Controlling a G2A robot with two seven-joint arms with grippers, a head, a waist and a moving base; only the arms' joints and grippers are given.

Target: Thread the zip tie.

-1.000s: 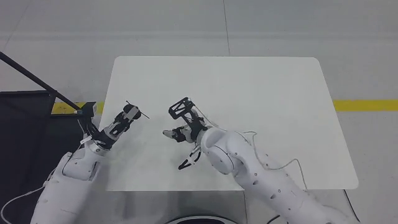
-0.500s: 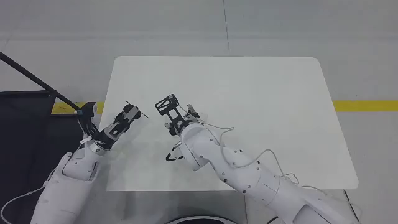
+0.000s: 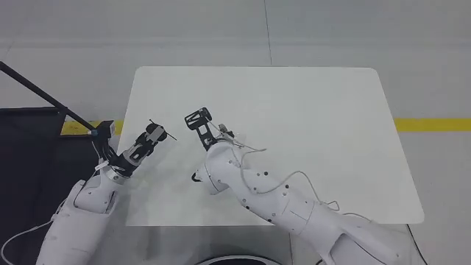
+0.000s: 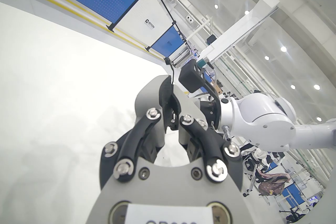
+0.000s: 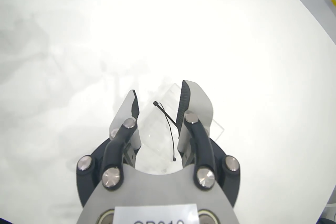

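Observation:
My left gripper (image 3: 151,141) is over the table's left part, shut on a thin black zip tie (image 3: 163,132). In the left wrist view that zip tie (image 4: 171,72) stands up from between the closed fingers (image 4: 164,93), its head at the top. My right gripper (image 5: 159,101) is open and tilted down at the table. A second short black zip tie (image 5: 168,120) lies between its fingers on a clear plastic piece (image 5: 155,135), close to one pad (image 5: 183,101). In the top view the right arm's wrist (image 3: 210,158) is just right of the left gripper.
The white table (image 3: 309,118) has wide bare room to the right and at the back. A black pole (image 3: 44,97) slants past the table's left edge. The right wrist's black camera mount (image 4: 191,76) stands just right of the left gripper.
The right arm has swung left across the table toward the left gripper, its wrist turning. The left arm and its zip tie have kept still.

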